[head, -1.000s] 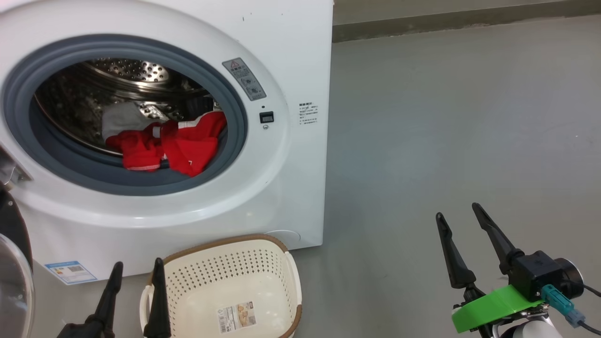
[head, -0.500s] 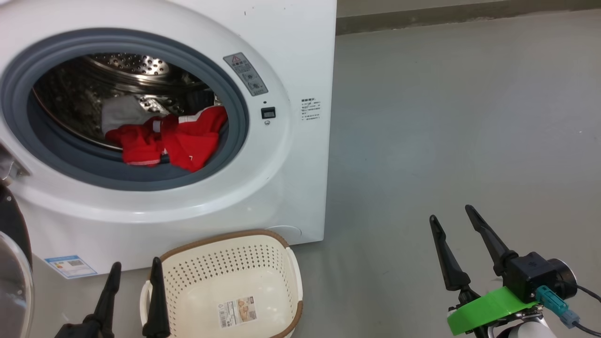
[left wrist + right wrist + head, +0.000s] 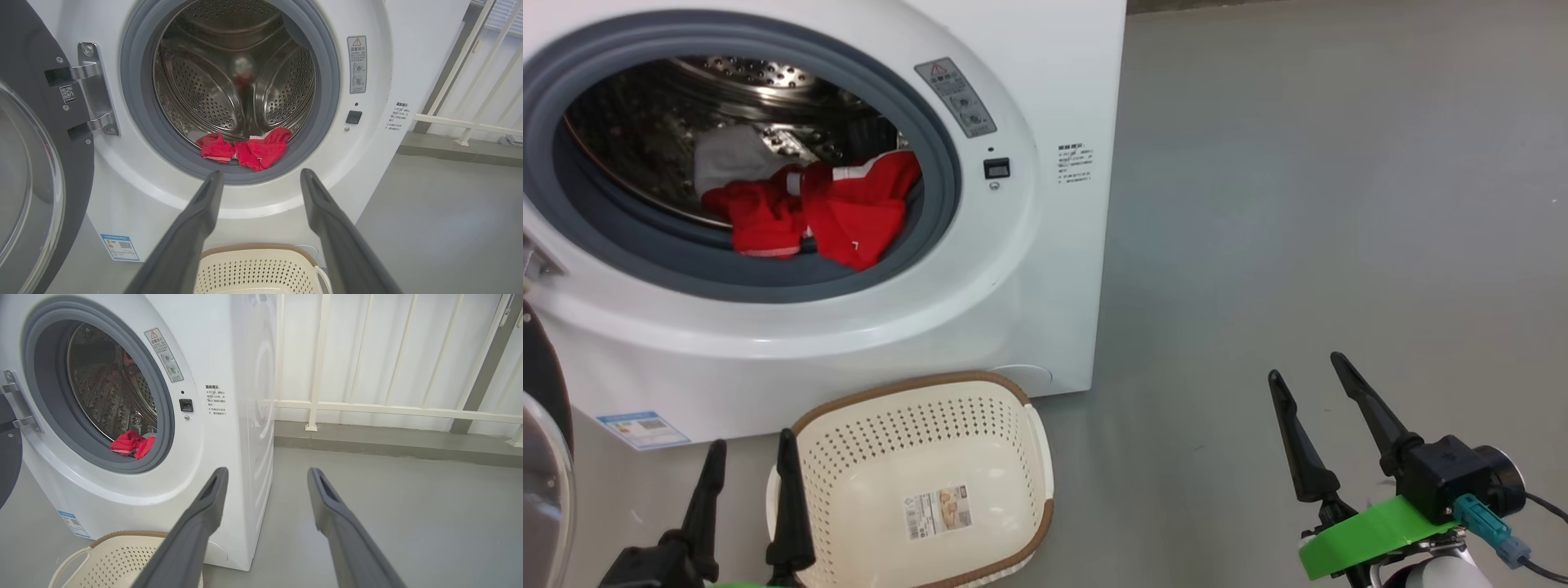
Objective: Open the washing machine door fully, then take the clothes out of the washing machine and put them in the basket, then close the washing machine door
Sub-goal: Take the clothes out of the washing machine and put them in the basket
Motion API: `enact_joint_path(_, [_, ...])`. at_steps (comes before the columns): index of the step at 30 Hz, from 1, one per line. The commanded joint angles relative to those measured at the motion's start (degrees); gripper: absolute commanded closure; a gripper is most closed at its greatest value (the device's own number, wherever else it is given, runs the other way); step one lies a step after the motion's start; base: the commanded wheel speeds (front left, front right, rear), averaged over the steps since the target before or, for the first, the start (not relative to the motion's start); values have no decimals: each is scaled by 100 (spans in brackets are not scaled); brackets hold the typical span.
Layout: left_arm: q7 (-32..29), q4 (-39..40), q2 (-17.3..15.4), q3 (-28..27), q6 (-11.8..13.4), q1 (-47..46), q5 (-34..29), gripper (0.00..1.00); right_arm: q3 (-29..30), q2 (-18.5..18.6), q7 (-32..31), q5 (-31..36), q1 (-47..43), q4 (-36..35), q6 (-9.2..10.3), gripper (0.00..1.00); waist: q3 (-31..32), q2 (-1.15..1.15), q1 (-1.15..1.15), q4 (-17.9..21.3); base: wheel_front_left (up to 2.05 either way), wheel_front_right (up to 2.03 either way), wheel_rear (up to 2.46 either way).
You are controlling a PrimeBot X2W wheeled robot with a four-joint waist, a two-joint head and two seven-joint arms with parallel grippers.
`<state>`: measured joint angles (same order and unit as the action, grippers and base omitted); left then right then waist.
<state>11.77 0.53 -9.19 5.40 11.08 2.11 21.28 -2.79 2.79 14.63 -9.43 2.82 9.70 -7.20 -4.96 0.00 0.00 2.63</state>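
Here, the clothes (image 3: 809,216) lie heaped in the mouth of the washing machine (image 3: 1054,286), ahead of and above the nearer left gripper (image 3: 752,441), which, like the right gripper (image 3: 1304,367), is wide and empty.

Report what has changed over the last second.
The head camera tipped down a little, so the washing machine and the basket sit higher in the head view; neither actually moved. Nothing was gripped or let go. The clothes still lie inside the machine, the basket is empty, the door stands open, and the left gripper and right gripper stay open and empty.
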Motion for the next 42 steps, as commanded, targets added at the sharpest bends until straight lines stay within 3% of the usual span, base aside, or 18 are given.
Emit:
enact_joint_path(1, [60,99,-54,-182,19,-269,-46,0,-158,9,37,33,245,-158,-29,0,-83,0,0,-59,0,0,0])
enact_joint_path(16, [236,-392,58,-146,-60,-1089,-48,0,-296,9,37,81,527,-191,-29,0,-736,0,0,-286,0,0,0])
enact_joint_path(24, [300,-762,74,-201,-238,-1686,-31,0,-296,9,37,142,667,-244,-29,0,-1118,0,0,-313,0,0,0])
enact_joint_path(42, [319,-1883,-242,-281,-517,-3585,-170,0,-320,9,37,224,1032,-350,-29,0,-2004,0,0,-243,0,0,0])
